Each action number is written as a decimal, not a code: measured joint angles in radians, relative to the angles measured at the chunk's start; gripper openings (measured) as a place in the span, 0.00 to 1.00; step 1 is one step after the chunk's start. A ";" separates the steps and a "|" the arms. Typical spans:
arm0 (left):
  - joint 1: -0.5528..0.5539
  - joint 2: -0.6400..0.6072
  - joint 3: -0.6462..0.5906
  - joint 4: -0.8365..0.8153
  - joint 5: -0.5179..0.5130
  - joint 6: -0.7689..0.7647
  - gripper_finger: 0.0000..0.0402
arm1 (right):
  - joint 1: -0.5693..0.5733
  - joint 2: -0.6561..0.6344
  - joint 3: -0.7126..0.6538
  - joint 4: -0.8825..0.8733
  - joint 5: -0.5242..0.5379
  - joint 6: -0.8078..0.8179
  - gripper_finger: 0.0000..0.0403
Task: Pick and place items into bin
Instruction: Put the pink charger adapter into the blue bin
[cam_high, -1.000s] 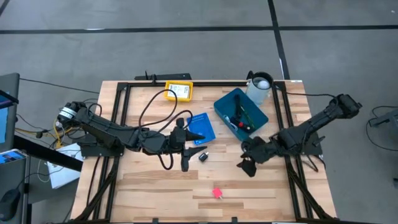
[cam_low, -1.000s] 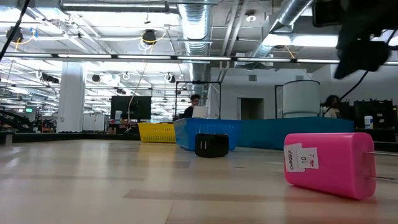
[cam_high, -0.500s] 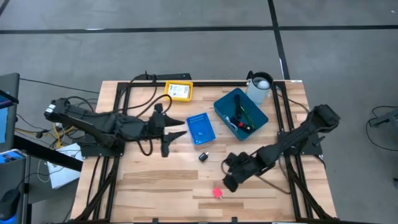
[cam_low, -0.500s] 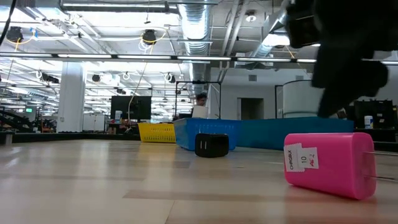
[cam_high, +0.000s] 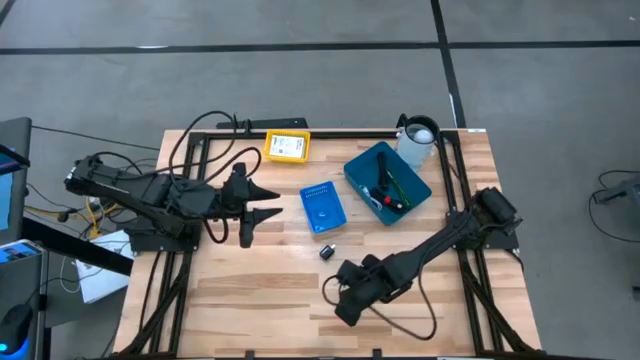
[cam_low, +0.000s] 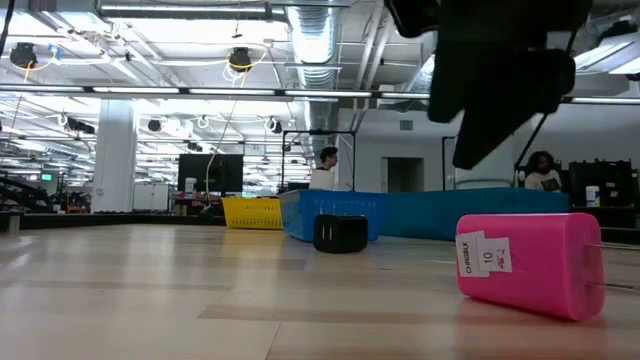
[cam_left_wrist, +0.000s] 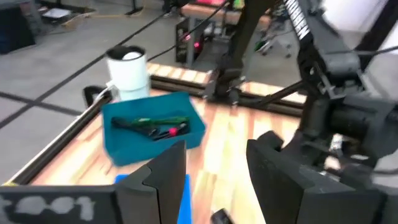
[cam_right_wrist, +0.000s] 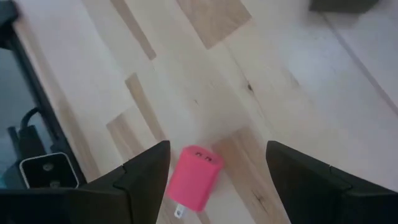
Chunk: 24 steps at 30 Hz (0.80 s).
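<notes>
A pink plug-shaped piece (cam_right_wrist: 194, 177) lies on its side on the wood near the table's front edge (cam_low: 530, 262). My right gripper (cam_right_wrist: 227, 177) hangs open just above it, one finger on either side, touching nothing; in the high view this gripper (cam_high: 343, 300) hides the piece. The blue bin (cam_high: 388, 182) at the far right holds green and black sticks and a small red bit (cam_left_wrist: 152, 123). A small black block (cam_high: 327, 252) rests flat on the table's middle. My left gripper (cam_high: 256, 212) is open and holds nothing, raised over the table's left part.
A blue flat box (cam_high: 322, 205) lies left of the bin. A yellow box (cam_high: 287, 146) sits at the far edge, and a white cup (cam_high: 418, 138) stands behind the bin. Black frame rails run along both table sides. Cables loop beside the left arm.
My right gripper has swung from beside the bin toward the table's near edge and leftward, sinking until it hangs over the pink piece; its fingers stay open. My left gripper has drawn back from the blue box toward the table's left edge, rising a little and tipping closer to level.
</notes>
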 joint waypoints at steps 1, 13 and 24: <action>0.000 -0.004 0.000 0.003 0.013 0.000 0.39 | 0.002 0.015 0.030 -0.035 0.000 0.012 0.65; 0.001 -0.019 0.000 -0.043 0.080 0.007 0.39 | 0.040 0.172 0.235 -0.203 -0.029 0.219 0.65; 0.001 -0.019 0.000 -0.058 0.151 0.012 0.39 | 0.068 0.232 0.257 -0.225 -0.049 0.362 0.65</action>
